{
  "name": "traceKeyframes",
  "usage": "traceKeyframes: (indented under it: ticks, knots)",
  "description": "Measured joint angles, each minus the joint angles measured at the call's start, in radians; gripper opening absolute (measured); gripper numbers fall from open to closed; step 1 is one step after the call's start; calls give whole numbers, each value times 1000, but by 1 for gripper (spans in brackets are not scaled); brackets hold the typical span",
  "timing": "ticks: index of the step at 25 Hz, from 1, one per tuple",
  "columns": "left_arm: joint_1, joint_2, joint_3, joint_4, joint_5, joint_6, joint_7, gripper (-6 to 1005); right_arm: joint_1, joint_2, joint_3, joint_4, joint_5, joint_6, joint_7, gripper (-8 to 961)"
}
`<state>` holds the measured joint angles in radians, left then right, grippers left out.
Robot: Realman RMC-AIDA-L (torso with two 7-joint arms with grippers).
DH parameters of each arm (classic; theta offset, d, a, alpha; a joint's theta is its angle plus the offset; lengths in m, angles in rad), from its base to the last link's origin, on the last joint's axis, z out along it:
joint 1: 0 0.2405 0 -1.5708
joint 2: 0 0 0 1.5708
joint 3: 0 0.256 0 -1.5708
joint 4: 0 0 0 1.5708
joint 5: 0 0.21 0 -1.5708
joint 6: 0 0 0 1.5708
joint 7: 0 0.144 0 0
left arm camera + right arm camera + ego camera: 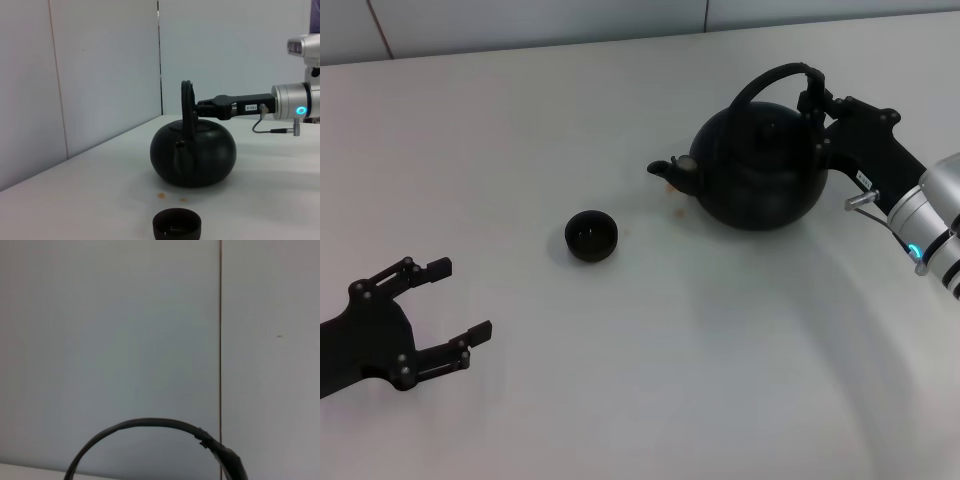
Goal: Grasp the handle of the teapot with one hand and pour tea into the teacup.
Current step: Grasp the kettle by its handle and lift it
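The teapot (757, 165) sits on the desk (650, 380). The right pincer (817, 108) is closing on its handle (772, 80). The teacup (591, 236) stands off its spout, unobstructed. The left pincer (453, 300) gapes wide beyond the cup.

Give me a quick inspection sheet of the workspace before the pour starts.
Surface: white table; small orange-brown spots between pot and cup.
Teapot: upright on the table, spout toward the teacup.
Handle: raised over the lid.
Teacup: upright, apart from the spout.
Clutter: nothing seen.
Right gripper: at the handle's side, level with the pot's top; grip cannot be confirmed.
Left gripper: open, idle near the table's front.
Cables: thin grey lead at the right wrist.
Surroundings: pale wall panels.
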<state>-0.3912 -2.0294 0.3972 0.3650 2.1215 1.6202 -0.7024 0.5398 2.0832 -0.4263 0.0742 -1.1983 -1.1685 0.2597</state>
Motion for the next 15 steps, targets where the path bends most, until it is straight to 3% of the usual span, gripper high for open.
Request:
traceKeyframes:
  ticks: [5, 15]
  knots:
    - [0, 0, 0, 0, 0, -4, 0, 858, 0, 1, 6, -2, 3, -5, 7, 97]
    - [-4, 0, -1, 0, 0, -4, -1, 857, 1, 0, -1, -13, 1, -38, 57, 90]
